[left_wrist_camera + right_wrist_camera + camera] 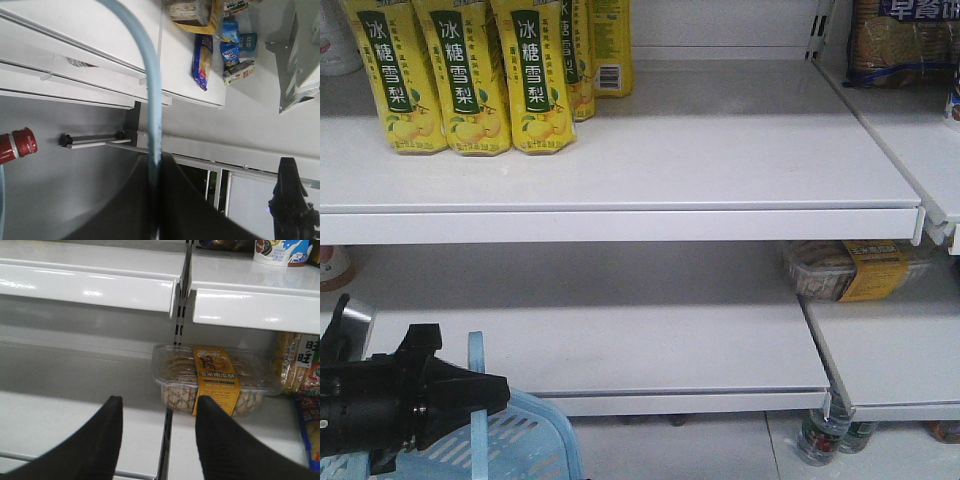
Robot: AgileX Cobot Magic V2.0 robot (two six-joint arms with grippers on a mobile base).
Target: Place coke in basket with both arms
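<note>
The light-blue basket sits at the bottom left of the front view. My left gripper is shut on its flat swing handle. In the left wrist view the handle runs as a blue strip straight into the closed jaws of the left gripper. The coke shows only as a red cap and red neck at that view's left edge. My right gripper is open and holds nothing, facing the lower shelf. The front view does not show it.
Yellow pear-drink bottles stand on the upper shelf. A clear cookie box with a yellow band lies on the lower shelf, just beyond the right fingers. Snack packs lie further along. A black arm part shows low right.
</note>
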